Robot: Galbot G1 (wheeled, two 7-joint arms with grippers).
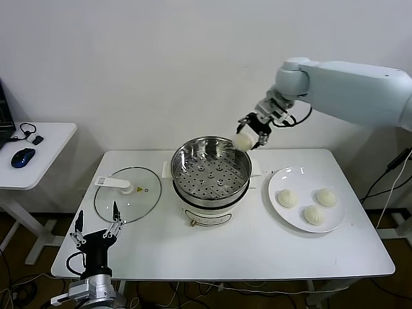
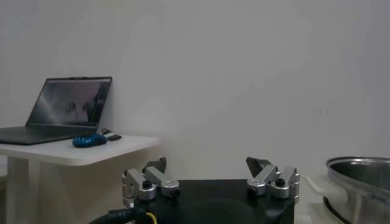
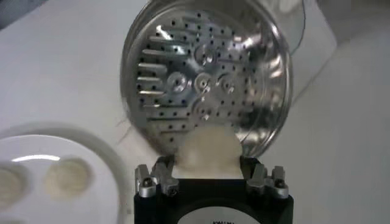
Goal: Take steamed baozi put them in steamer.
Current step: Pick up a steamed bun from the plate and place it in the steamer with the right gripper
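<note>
My right gripper [image 1: 250, 138] is shut on a cream-white baozi [image 1: 243, 141] and holds it in the air above the far right rim of the steamer [image 1: 211, 159]. In the right wrist view the baozi [image 3: 207, 151] sits between the fingers, over the edge of the steamer's bare perforated tray [image 3: 201, 79]. Three more baozi [image 1: 287, 198] [image 1: 326, 197] [image 1: 313, 214] lie on the white plate [image 1: 335, 223] to the right of the steamer. My left gripper [image 1: 96, 225] is open and empty, parked well above the table's front left corner; it also shows in the left wrist view [image 2: 210, 173].
The round glass lid [image 1: 122, 199] with a white handle lies flat to the left of the steamer. A small side table [image 1: 38, 167] at the far left carries a blue mouse [image 1: 23, 156] and a laptop [image 2: 64, 115]. The wall stands close behind the table.
</note>
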